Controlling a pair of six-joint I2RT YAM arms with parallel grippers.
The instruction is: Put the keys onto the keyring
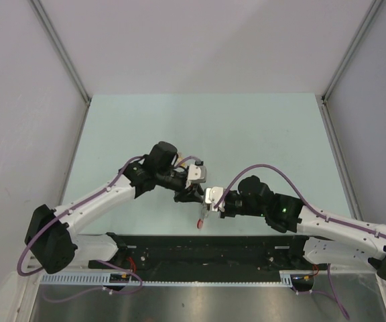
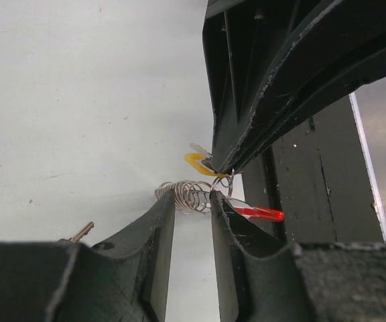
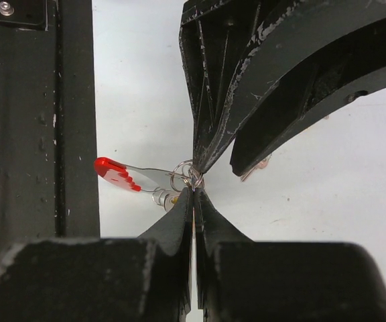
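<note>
Scene: two robot arms meet tip to tip above a pale table [image 1: 179, 127], holding a small tangle of metal between them.
Keyring: held in the air at that meeting point, with the silver coil of the keyring [image 2: 194, 196] on one side and its red end hanging down.
Left gripper: the fingers of the left gripper [image 2: 193, 201] stand narrowly apart with the coil in the gap. I cannot tell whether they pinch it.
Right gripper: the right gripper [image 3: 194, 191] is pressed fully together, apparently clamped on the head of the yellow key [image 2: 196, 161], right where the wire loops sit.
Done: the yellow key is at the loops (threaded or only touching, I cannot tell).
Left: at least one loose key [image 2: 81, 232] lies on the table, well apart. Any other keys are out of sight.
Edges: the work hangs near the black base rail [image 1: 200, 248], and the red end dangles just short of it.
Room: it is very tight between the fingertips. Bare table shows beyond the arms, and the side walls [image 1: 39, 100] stand well away.
</note>
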